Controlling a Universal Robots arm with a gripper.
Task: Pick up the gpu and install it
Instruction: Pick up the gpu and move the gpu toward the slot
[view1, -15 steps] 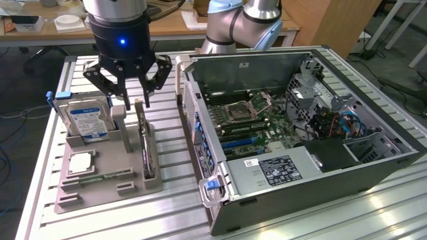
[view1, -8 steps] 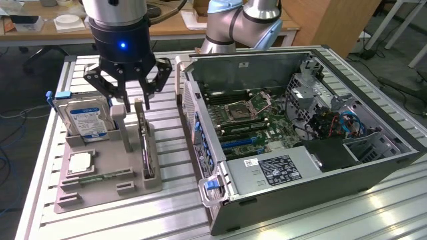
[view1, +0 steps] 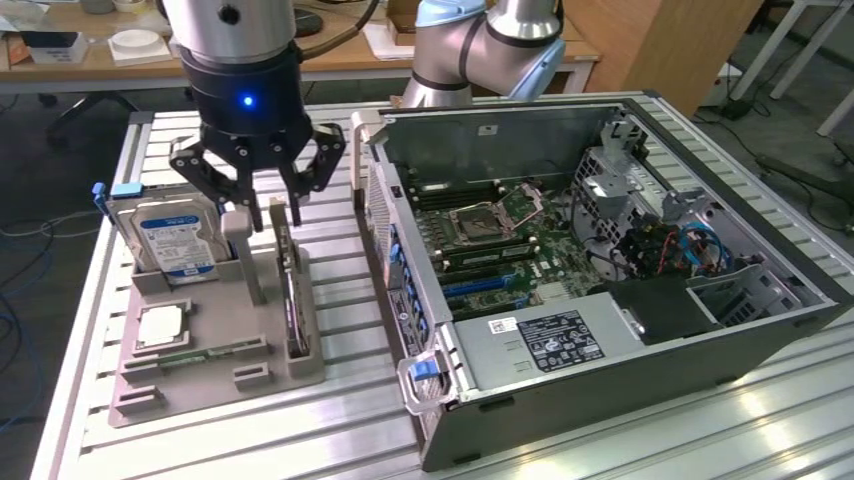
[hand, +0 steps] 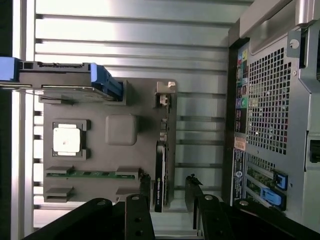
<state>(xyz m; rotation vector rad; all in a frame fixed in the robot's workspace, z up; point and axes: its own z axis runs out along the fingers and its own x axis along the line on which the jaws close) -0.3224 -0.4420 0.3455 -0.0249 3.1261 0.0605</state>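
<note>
Your claw (view1: 274, 215) hangs right over the gpu (view1: 294, 300) with its fingers (hand: 145, 186) spread, one on each side of the card's upper edge, and nothing pinched yet. The gpu stands on its long edge in a slot of the grey holder (view1: 214, 375). That is probably why it is kept upright: both flat faces are offered to a claw coming from above, where a thin card lying flat on the desk (view1: 347, 430) would give no purchase. In the wrist view the card is a dark strip between the fingers, nearer one than the other, so you look slightly off-centre; whether the nearer finger touches it I cannot tell. The hard drive (view1: 167, 235) stands upright in its own slot just beside the gpu. The processor chip (view1: 160, 325) lies flat and the memory stick (view1: 214, 352) stands on its long edge, in separate recesses, apart from the card. The computer case (view1: 747, 330) lies on its side on the exterior view's right, open upward, so the motherboard (view1: 494, 240) faces up for access from above.
</note>
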